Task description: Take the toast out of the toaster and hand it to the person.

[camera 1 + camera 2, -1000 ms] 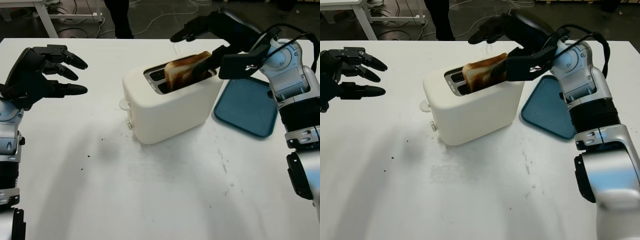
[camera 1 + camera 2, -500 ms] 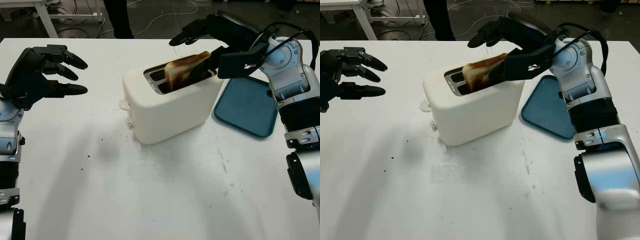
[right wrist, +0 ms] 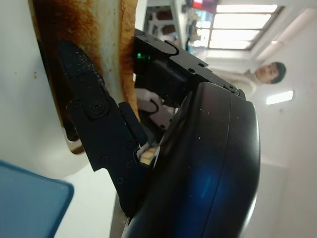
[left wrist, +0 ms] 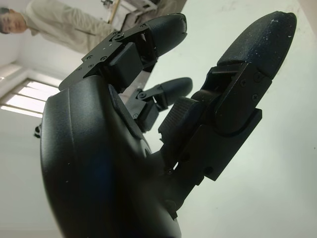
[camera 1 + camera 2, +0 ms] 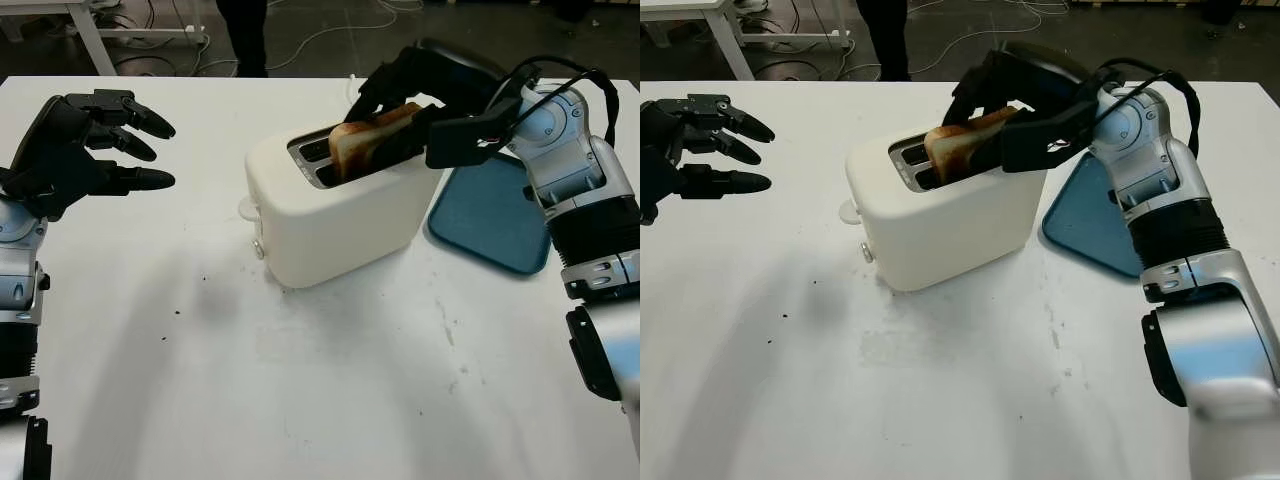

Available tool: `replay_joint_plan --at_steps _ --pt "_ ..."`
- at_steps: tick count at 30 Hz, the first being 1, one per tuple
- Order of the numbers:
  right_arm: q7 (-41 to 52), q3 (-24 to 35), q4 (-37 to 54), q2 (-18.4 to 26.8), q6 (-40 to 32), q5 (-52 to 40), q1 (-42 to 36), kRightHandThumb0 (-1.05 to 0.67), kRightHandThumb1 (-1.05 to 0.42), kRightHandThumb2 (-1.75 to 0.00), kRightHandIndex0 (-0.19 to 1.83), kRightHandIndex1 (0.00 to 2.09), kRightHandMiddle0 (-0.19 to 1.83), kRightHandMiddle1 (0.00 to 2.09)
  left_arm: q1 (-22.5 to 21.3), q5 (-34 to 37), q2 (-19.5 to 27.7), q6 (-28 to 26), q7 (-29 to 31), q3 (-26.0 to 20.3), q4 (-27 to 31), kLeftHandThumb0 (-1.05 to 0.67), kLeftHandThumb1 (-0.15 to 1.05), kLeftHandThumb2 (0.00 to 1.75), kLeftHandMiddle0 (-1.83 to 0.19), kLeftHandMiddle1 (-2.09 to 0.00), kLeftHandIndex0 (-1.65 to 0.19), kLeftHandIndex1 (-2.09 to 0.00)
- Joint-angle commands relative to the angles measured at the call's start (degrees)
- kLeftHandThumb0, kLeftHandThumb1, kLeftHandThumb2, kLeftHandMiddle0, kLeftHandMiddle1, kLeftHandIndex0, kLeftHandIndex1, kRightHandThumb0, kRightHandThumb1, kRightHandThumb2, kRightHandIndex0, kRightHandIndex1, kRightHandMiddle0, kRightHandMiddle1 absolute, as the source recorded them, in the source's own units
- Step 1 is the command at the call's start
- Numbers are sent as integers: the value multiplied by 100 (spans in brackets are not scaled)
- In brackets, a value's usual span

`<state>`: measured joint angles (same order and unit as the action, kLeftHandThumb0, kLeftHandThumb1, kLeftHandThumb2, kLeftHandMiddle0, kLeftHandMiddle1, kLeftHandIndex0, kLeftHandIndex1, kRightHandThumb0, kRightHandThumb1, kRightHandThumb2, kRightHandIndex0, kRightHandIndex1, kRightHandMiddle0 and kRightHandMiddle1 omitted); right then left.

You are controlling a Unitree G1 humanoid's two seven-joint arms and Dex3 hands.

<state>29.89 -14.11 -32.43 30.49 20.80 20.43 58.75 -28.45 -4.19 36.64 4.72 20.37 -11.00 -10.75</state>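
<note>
A browned slice of toast (image 5: pixel 362 143) stands tilted in the near slot of the white toaster (image 5: pixel 340 215) at the table's middle. My right hand (image 5: pixel 378 125) is closing on the toast: its fingers curl over the slice's top and far side, its thumb presses the near face. In the right wrist view the thumb (image 3: pixel 91 109) lies against the toast (image 3: pixel 106 44), with the other fingers behind the slice. My left hand (image 5: pixel 110 140) hangs open above the table at the far left.
A blue tray (image 5: pixel 495 215) lies flat right of the toaster, under my right forearm. A person's legs (image 5: pixel 240 35) stand beyond the table's far edge. Crumbs dot the white table (image 5: pixel 330 380) in front of the toaster.
My right hand's fingers, raised above the toaster before, have come down and are closing over the toast. The left hand has not moved.
</note>
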Motion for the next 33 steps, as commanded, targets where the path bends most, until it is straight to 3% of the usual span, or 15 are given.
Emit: replay_joint_plan --at_steps 1,8,13,15,16,17,19,27,33 --pt "21 -64 67 41 13 92 -47 -57 -76 -1 121 93 135 22 -34 79 -22 86 -51 -13 -21 -105 62 0 -73 -93 -75 -78" --pt "1 -103 112 75 110 214 -75 -62 -77 0 120 113 141 23 -16 43 -25 -36 -64 8 45 -105 62 0 -73 -93 -75 -78" --pt "-69 -166 152 122 134 375 -76 -66 -80 0 118 137 142 36 -16 89 -45 3 -52 -5 22 -105 60 0 -72 -94 -75 -78" --pt "-253 -169 135 126 266 446 -98 -66 -84 0 118 144 125 85 -16 108 -58 37 -56 -17 4 -105 60 0 -72 -94 -74 -79" --pt "-400 -160 110 123 374 484 -113 -63 -87 -1 117 154 112 128 -13 104 -63 67 -68 -21 -9 -105 60 0 -72 -95 -75 -79" --pt "-578 -137 58 109 527 507 -130 -61 -90 -3 115 163 105 150 -11 109 -69 84 -73 -26 -18 -105 60 0 -72 -95 -75 -79" --pt "-893 -82 -53 75 773 535 -152 -55 -91 -7 114 172 98 168 -9 114 -75 101 -76 -31 -32 -105 60 0 -72 -96 -75 -80" --pt "-1785 147 -452 105 1252 558 47 -36 -92 -14 110 175 86 174 11 83 -58 -11 -79 -23 46 -105 60 0 -73 -95 -74 -80" --pt "-2283 348 -954 157 1315 576 400 -35 -91 -12 111 175 89 175 19 62 -35 18 -76 -22 9 -105 61 0 -72 -93 -74 -79"
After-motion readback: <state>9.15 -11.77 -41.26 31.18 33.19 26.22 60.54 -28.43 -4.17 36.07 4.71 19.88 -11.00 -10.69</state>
